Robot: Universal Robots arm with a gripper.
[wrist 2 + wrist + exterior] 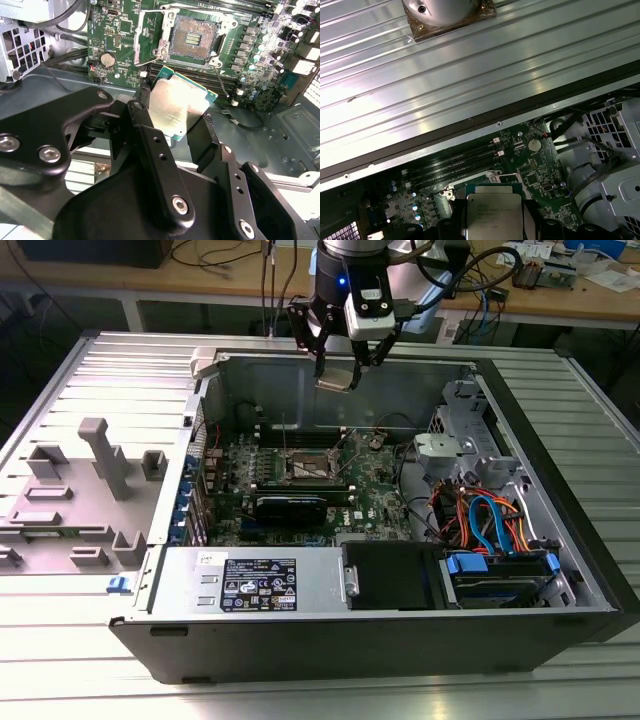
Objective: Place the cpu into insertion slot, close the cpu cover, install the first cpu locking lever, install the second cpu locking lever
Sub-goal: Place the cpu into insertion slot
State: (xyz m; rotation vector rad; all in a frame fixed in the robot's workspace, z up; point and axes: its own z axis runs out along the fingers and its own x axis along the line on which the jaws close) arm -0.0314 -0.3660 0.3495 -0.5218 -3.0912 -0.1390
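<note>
Desk [120, 370]: ribbed metal surface that carries the open computer case.
Computer case [380, 640]: black, lying on its side with the inside exposed.
Grey fixture [95, 480]: moulded block with upright posts, on the desk at the exterior view's left, beside the case.
Motherboard [380, 495]: green, flat on the floor of the case.
Power supply [255, 580]: silver box with a label, along the near wall of the case.
Cables [490, 515]: orange and blue bundle at the exterior view's right, inside the case.
Hand [345, 368]: above the far part of the case, fingers pressed against two opposite edges of the cpu.
Cpu [181, 102]: pinched in the hand, tilted, in the air and clear of the motherboard; the dull silver top faces up in the first wrist view [493, 215].
Insertion slot [192, 37]: uncovered, with the tan-gold contact field exposed and nothing seated in it.
Cpu cover [140, 35]: grey frame plate swung up, standing at one edge of the insertion slot.
Coin cell [107, 60]: round, silver, on the motherboard near the cpu cover.
</note>
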